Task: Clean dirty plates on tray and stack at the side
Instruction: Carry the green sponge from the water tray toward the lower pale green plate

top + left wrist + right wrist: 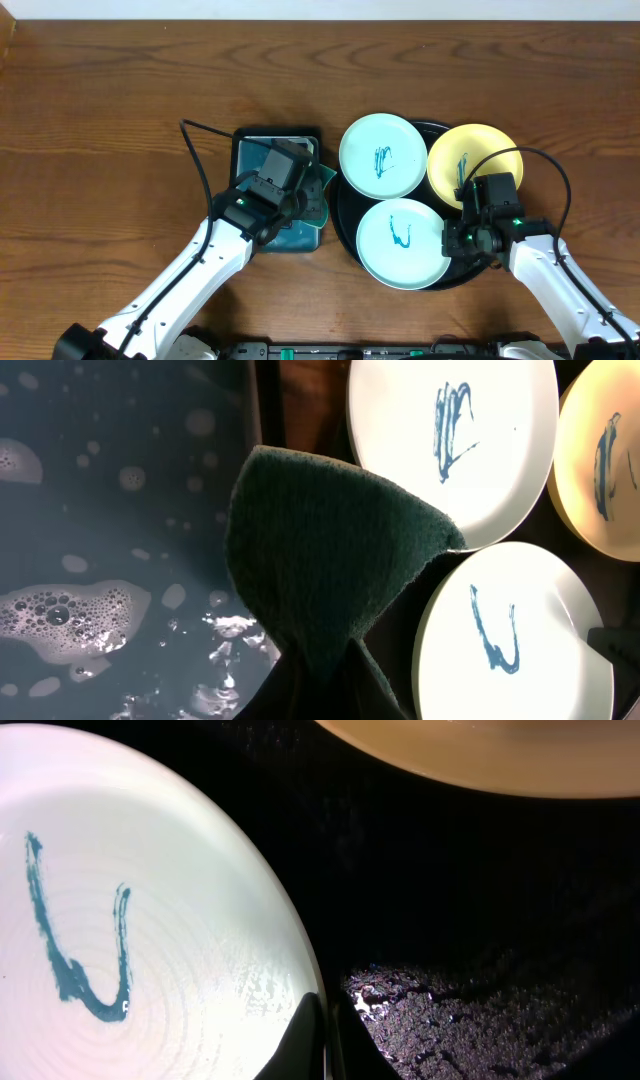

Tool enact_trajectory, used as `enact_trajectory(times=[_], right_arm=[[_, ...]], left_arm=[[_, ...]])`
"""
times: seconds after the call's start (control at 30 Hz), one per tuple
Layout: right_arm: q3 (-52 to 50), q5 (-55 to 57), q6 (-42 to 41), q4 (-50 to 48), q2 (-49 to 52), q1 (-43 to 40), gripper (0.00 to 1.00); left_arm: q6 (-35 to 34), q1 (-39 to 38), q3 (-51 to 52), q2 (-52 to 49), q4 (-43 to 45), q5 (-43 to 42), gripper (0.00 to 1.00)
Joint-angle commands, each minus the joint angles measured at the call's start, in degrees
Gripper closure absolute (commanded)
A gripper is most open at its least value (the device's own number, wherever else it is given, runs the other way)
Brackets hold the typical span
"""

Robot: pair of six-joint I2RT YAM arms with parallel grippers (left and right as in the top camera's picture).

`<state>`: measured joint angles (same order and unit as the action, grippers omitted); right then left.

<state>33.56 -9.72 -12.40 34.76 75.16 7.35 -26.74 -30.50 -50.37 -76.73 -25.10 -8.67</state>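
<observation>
**Three marked plates on the black tray; sponge held over suds**

Three round plates are counted on the glossy round black tray [343,222]: the far mint plate [382,155] at its far left rim, the near mint plate [402,243] at its near rim, and the yellow plate [478,160] at its far right rim. A teal scribble is borne by each.

One rectangular teal tray [250,160] is seen just left of the black one, on the wooden table [100,100]. Only in the left wrist view are the foam and bubbles on its water [70,610] shown. The same view shows the coarse dark green sponge [320,540] pinched in the closed jaws of the left gripper [325,675].

In the right wrist view the jaws of the right gripper [321,1032] are shown. They are pressed together at the near mint plate's right rim. Whether that rim is caught between them cannot be told.
</observation>
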Motion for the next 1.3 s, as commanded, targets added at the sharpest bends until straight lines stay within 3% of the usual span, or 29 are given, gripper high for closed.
enact_trajectory(times=[0.0, 0.33, 0.4, 0.5, 0.57, 1.27], right_arm=[[-0.5, 0.2, -0.4, -0.3, 0.1, 0.2, 0.99], [-0.5, 0.2, -0.4, -0.7, 0.2, 0.2, 0.99], [-0.5, 0.2, -0.4, -0.7, 0.2, 0.2, 0.99], [-0.5, 0.2, -0.4, -0.7, 0.2, 0.2, 0.99], [-0.5, 0.2, -0.4, -0.7, 0.2, 0.2, 0.99], [-0.5, 0.2, -0.4, -1.2, 0.2, 0.2, 0.99]], left_arm=[[0.7, -0.1, -0.2, -0.1, 0.1, 0.4, 0.92], [0.7, -0.1, -0.2, -0.1, -0.4, 4.5, 0.92], [0.1, -0.1, -0.2, -0.1, -1.7, 10.8, 0.92], [-7.5, -0.1, -0.2, -0.1, -5.4, 23.8, 0.92], [-9.7, -0.1, -0.2, -0.1, -6.7, 27.4, 0.92], [-9.6, -0.1, -0.2, -0.1, -7.0, 27.3, 0.93]])
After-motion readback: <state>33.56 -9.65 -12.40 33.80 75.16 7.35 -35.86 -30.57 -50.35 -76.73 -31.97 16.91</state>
